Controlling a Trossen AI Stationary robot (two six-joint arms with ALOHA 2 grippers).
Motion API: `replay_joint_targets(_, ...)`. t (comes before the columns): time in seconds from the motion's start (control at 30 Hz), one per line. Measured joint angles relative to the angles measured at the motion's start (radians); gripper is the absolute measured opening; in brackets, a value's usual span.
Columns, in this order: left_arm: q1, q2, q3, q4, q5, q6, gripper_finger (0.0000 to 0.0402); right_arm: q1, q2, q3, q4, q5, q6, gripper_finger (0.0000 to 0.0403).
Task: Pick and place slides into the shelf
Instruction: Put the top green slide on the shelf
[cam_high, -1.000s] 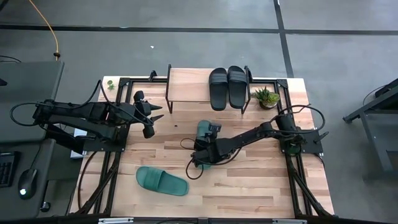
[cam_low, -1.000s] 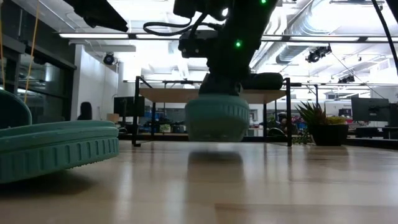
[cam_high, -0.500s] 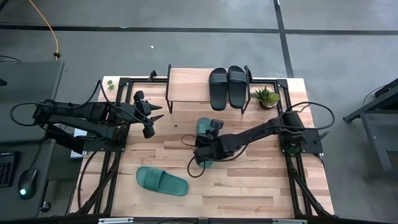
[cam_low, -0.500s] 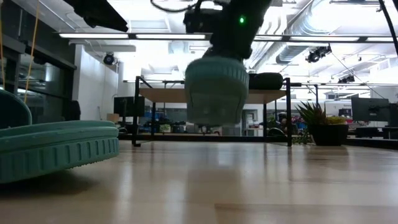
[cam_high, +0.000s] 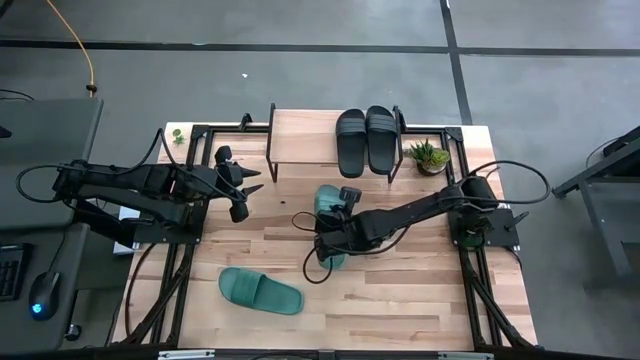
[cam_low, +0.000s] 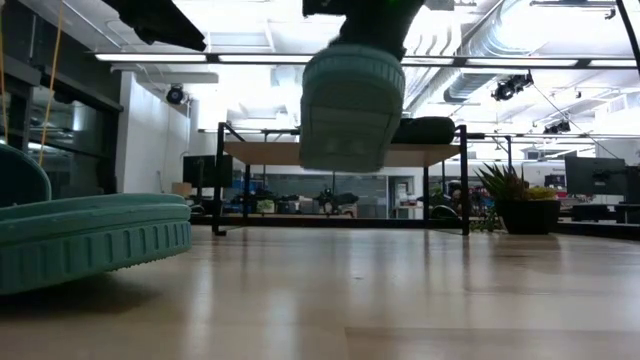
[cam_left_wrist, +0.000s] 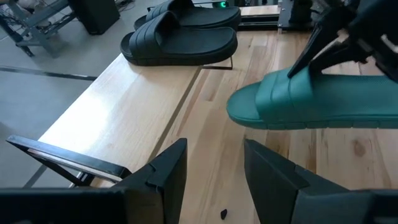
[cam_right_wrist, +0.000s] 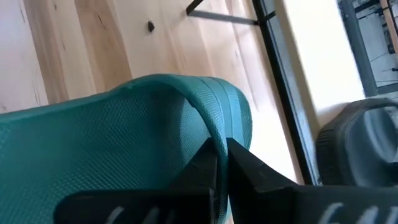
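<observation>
Mid-carry: right gripper (cam_right_wrist: 219, 163) pinching teal slide (cam_high: 328, 203) by its strap above table, next calling for placement on shelf (cam_high: 305, 140) beside black pair (cam_high: 366, 140); left gripper (cam_left_wrist: 214, 163) spread, idle.

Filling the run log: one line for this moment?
right pincer: shut on teal slide, lifted off table | left pincer: open, waiting | black slides: on shelf

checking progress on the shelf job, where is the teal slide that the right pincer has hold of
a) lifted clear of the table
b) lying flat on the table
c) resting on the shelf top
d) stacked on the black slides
a: in the low view the teal slide hangs above the bare table, its strap pinched by the right pincer.
</observation>
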Motion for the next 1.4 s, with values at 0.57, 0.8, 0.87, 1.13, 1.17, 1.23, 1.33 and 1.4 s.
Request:
replay_joint_targets(0.57, 0.000, 0.000, 0.000, 0.000, 0.000, 0.000, 0.0143, 0.013, -0.002, 0.275, -0.132, 0.097, -0.159, 0.0000)
replay_joint_targets(0.8, 0.000, 0.000, 0.000, 0.000, 0.000, 0.000, 0.0143, 0.006, -0.002, 0.371, -0.148, 0.144, -0.253, 0.0000)
replay_joint_targets(0.87, 0.000, 0.000, 0.000, 0.000, 0.000, 0.000, 0.0143, -0.007, -0.002, 0.398, -0.163, 0.142, -0.267, 0.0000)
replay_joint_targets(1.13, 0.000, 0.000, 0.000, 0.000, 0.000, 0.000, 0.0143, -0.112, -0.002, 0.467, -0.200, 0.137, -0.326, 0.0000)
replay_joint_targets(1.17, 0.000, 0.000, 0.000, 0.000, 0.000, 0.000, 0.0143, -0.128, -0.002, 0.470, -0.200, 0.132, -0.336, 0.0000)
replay_joint_targets(1.23, 0.000, 0.000, 0.000, 0.000, 0.000, 0.000, 0.0143, -0.158, -0.002, 0.474, -0.196, 0.122, -0.358, 0.0000)
replay_joint_targets(1.33, 0.000, 0.000, 0.000, 0.000, 0.000, 0.000, 0.0143, -0.201, -0.002, 0.474, -0.169, 0.120, -0.402, 0.0000)
replay_joint_targets(1.4, 0.000, 0.000, 0.000, 0.000, 0.000, 0.000, 0.0143, -0.231, -0.002, 0.474, -0.151, 0.100, -0.426, 0.0000)
